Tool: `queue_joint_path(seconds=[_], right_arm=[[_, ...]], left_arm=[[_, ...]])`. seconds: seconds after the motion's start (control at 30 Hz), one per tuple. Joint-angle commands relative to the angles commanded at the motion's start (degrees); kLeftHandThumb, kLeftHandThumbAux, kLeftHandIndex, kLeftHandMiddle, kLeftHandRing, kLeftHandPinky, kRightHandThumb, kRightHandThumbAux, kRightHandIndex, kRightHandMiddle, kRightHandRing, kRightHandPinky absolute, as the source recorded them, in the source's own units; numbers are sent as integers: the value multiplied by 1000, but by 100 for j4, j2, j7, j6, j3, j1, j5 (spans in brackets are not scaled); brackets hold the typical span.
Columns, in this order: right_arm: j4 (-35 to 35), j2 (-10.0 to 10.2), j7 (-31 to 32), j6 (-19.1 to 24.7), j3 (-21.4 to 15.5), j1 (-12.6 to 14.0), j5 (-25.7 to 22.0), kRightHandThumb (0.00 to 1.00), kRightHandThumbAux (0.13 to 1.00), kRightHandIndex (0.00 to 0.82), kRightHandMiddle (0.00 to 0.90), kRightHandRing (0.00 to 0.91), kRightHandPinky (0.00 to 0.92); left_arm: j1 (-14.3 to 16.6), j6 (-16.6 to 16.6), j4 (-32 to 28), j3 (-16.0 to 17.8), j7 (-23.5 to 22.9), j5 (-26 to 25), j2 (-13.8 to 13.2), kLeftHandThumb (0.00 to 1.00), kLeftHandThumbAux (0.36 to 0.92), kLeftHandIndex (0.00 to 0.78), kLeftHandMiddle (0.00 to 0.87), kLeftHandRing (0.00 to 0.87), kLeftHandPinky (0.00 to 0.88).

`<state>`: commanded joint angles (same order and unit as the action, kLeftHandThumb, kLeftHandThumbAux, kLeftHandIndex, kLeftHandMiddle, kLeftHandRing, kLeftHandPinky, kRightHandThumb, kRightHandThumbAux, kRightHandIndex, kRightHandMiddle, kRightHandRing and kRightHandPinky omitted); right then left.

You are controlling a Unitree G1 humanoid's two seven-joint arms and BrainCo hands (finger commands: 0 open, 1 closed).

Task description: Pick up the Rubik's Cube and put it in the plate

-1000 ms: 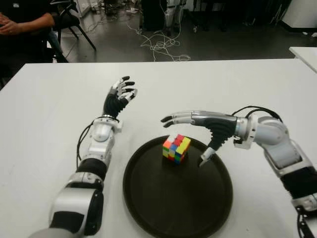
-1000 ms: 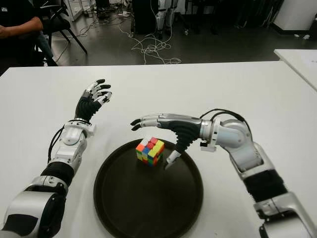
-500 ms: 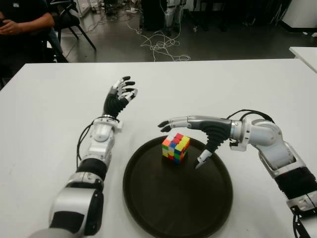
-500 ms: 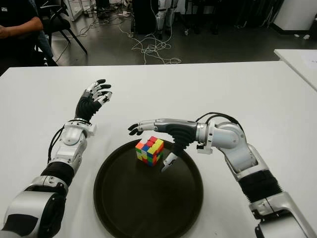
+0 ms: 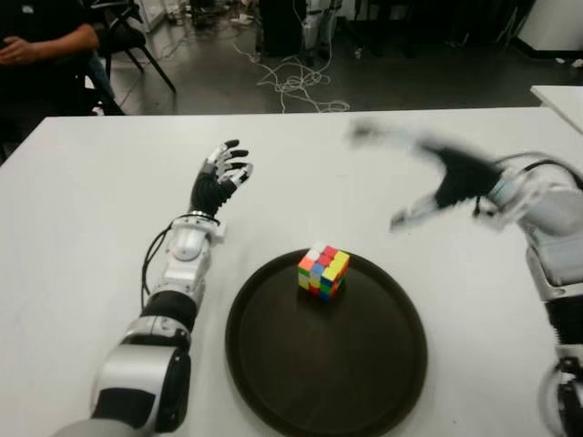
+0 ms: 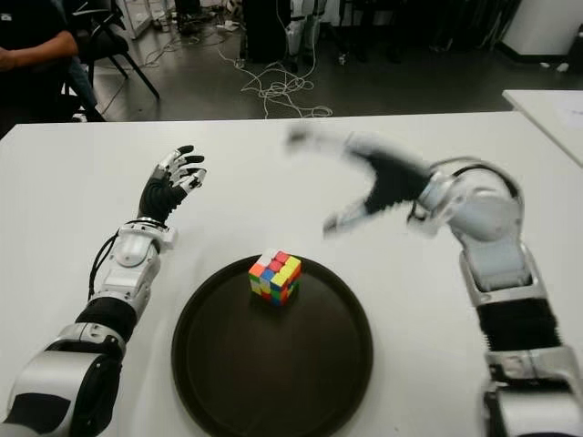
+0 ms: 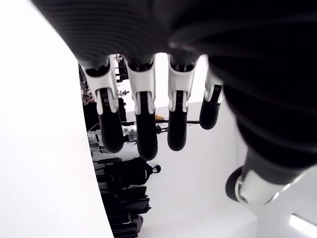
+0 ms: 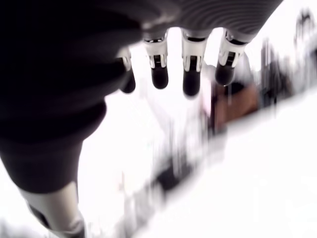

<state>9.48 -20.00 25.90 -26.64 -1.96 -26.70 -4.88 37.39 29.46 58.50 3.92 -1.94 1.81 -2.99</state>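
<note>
I've got the Rubik's Cube sitting inside the dark round plate, toward the plate's far edge, tilted a little so one corner points at me. Nothing is touching it. White, red and yellow squares show on its upper faces.

My right robot hand is up in the air beyond the plate and off to its right, well apart from the cube, smeared with motion blur in both eye views. I can make out the fingers stretched out long and the thumb dropping below the palm, so it reads as released, holding nothing. The right wrist view agrees: fingertips hang straight and spread, with only blurred white worktop and background past them.

My left robot hand shows to the left of the plate and a bit farther back, palm raised, fingers fanned upward and loosely curled at the tips. It's released as well, nothing in it. In the left wrist view the four fingers hang side by side with clear space between them and the thumb, and the room shows beyond.

The white worktop carries just the plate and cube in front of me. At the far left a person's arm in a dark sleeve shows beside a chair, and loose cables lie on the floor behind the worktop. A second white surface pokes in at the far right.
</note>
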Motion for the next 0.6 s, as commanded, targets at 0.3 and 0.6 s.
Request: queue_joint_path(seconds=[0.3, 0.6], right_arm=[[2687, 898, -1725, -240, -562, 155, 131, 0, 813, 185, 236, 193, 113], [3806, 1113, -2842, 482, -432, -439, 487, 19, 840, 227, 277, 237, 175]], left_arm=[[0, -12, 27, -42, 38, 64, -40, 116, 653, 172, 247, 268, 304], [-13, 91, 58, -100, 135, 170, -38, 109, 645, 176, 255, 274, 303]])
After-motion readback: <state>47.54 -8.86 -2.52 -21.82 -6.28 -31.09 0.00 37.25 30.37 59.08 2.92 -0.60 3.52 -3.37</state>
